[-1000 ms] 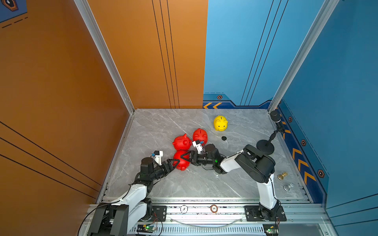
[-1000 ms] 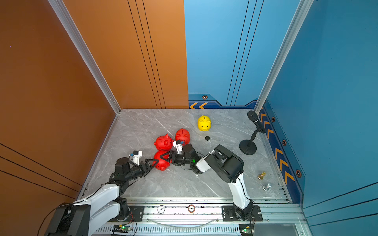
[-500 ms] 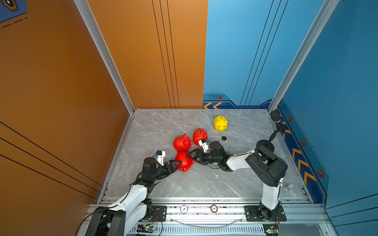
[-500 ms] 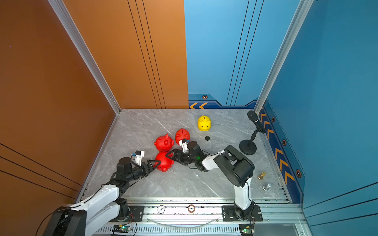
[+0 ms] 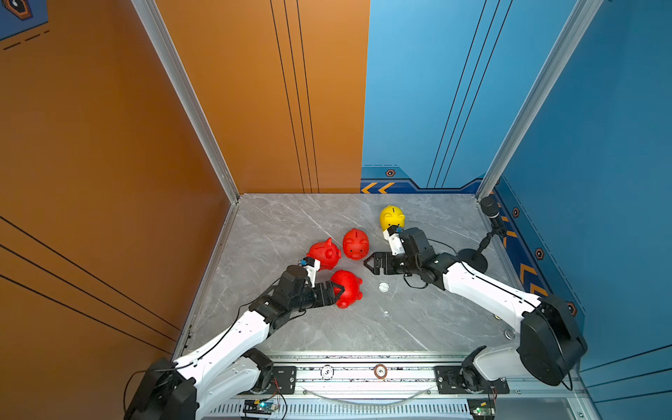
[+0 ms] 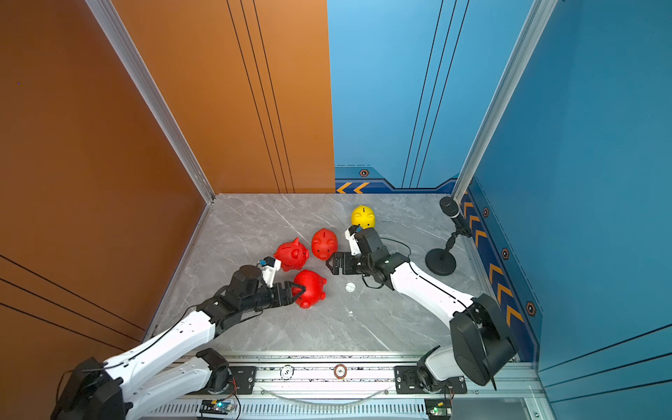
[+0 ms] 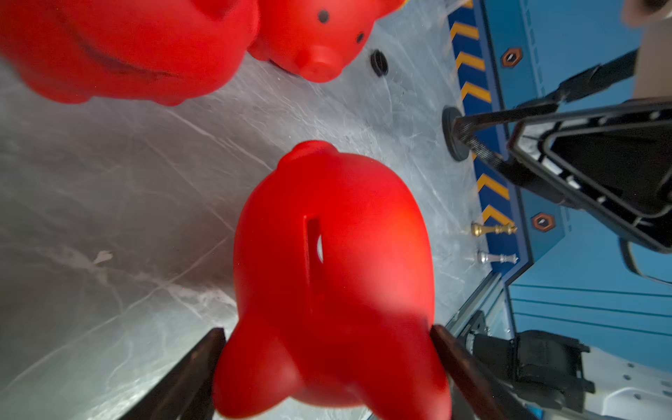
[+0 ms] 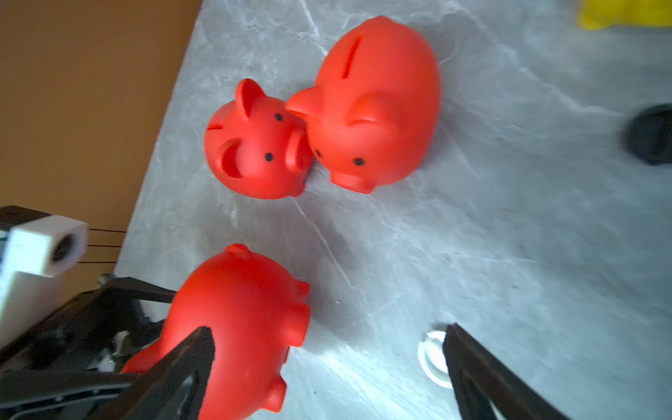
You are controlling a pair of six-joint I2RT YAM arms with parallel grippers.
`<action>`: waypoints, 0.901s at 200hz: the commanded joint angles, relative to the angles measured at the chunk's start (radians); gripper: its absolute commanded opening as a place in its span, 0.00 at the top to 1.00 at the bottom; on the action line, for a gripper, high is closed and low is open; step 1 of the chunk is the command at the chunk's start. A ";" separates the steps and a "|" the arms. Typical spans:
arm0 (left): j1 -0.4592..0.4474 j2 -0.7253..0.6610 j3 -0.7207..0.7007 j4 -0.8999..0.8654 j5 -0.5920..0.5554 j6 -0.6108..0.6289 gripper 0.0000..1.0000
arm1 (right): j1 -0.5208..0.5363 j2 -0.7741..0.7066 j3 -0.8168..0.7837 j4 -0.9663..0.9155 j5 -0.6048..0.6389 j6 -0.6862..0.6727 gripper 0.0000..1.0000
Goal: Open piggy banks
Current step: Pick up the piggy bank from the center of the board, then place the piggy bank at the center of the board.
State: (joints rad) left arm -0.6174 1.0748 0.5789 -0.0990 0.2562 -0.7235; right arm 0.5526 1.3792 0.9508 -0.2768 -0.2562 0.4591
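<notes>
Left gripper [image 5: 338, 294]: I'm gripping the glossy red plastic piggy bank [image 5: 350, 287] steadily, not squeezing.
Right gripper [image 5: 368, 264]: I'm hovering wide open, empty.

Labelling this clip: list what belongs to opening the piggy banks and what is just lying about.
Job: red piggy bank in the left gripper; two more red piggy banks; yellow piggy bank; open right gripper.
Lying about: white plug; black plug; microphone stand; gold and silver chess pieces.

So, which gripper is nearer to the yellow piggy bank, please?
Right. The right gripper hangs open a little nearer the robot than the yellow piggy bank; the left gripper, farther off, grips a red piggy bank.
</notes>
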 commanded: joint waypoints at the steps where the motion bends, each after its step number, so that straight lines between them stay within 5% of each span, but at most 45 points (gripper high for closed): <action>1: -0.070 0.134 0.169 -0.082 -0.138 0.084 0.46 | -0.047 -0.095 -0.047 -0.151 0.114 -0.080 0.00; 71: -0.184 0.678 0.822 -0.359 -0.318 0.183 0.50 | -0.089 -0.400 -0.152 -0.409 0.430 0.008 0.01; 119: -0.205 1.023 1.312 -0.638 -0.419 0.192 0.53 | -0.109 -0.538 -0.227 -0.420 0.440 0.023 0.01; 180: -0.156 1.077 1.372 -0.761 -0.509 0.184 0.55 | -0.119 -0.523 -0.241 -0.386 0.383 0.000 0.01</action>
State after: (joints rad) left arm -0.7982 2.1754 1.9472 -0.7624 -0.1593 -0.5461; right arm 0.4381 0.8421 0.7231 -0.6636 0.1352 0.4679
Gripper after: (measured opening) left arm 0.832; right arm 0.994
